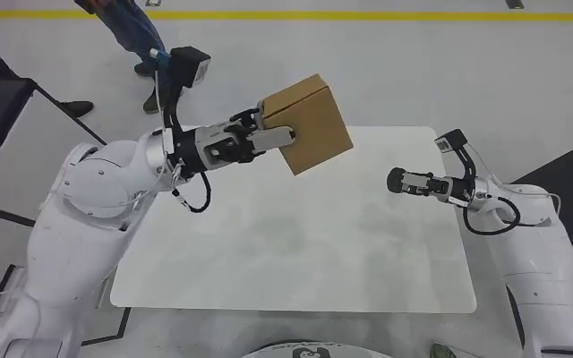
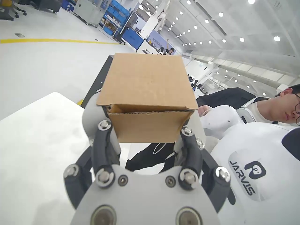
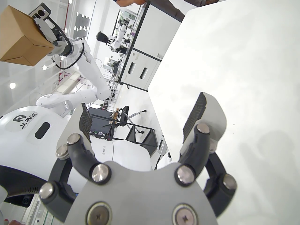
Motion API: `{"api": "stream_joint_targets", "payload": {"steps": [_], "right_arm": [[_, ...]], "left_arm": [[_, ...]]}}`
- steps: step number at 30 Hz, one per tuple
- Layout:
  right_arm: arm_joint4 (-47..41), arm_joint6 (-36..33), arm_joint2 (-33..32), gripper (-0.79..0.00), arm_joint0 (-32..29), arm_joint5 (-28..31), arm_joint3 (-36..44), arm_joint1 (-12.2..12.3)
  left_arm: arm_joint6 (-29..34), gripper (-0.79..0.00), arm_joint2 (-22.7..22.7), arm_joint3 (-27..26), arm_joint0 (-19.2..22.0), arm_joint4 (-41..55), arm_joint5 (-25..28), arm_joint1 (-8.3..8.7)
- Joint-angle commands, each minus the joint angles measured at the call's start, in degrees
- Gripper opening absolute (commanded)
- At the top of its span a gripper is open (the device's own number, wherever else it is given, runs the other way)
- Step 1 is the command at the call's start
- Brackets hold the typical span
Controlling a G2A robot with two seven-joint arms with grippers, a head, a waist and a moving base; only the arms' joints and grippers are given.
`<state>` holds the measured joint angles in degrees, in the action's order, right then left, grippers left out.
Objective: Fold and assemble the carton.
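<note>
My left gripper point(image 1: 276, 137) is clamped across one end of the carton point(image 1: 312, 121), which hangs tilted above the table's point(image 1: 295, 268) far edge. My right gripper point(image 1: 395, 180) is spread wide, empty. I judge the carton light, stiff but crushable, so I'd grip its flat walls near the folds.

The carton point(image 1: 309, 123) is matt brown corrugated cardboard, with fluting exposed at a cut edge. The table point(image 1: 295, 259) has a smooth, matt white surface. The right claw point(image 3: 143, 111) carries ribbed black pads point(image 3: 194, 115) and glossy metal screws point(image 3: 100, 173).
</note>
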<state>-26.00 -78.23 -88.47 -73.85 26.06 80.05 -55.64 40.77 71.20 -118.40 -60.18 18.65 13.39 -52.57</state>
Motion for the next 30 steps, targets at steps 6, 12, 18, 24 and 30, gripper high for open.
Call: {"api": "stream_joint_targets", "payload": {"steps": [6,12,18,24,30], "right_arm": [[0.00,0.00,0.00,0.000,0.00,0.00,0.00,0.00],[0.00,0.00,0.00,0.000,0.00,0.00,0.00,0.00],[0.00,0.00,0.00,0.000,0.00,0.00,0.00,0.00],[0.00,0.00,0.00,0.000,0.00,0.00,0.00,0.00],[0.00,0.00,0.00,0.000,0.00,0.00,0.00,0.00]], "left_arm": [[0.15,-0.785,0.40,0.17,-1.48,10.20,-1.18,-0.51],[2.73,-0.785,1.03,0.51,-2.39,13.70,-1.52,-0.67],[2.44,-0.785,1.63,0.38,-2.04,12.22,-0.74,-0.65],[4.58,-0.785,0.78,2.91,-3.62,23.66,7.07,-1.44],[16.64,-0.785,-2.55,9.62,-2.42,36.51,16.47,-2.63]]}}
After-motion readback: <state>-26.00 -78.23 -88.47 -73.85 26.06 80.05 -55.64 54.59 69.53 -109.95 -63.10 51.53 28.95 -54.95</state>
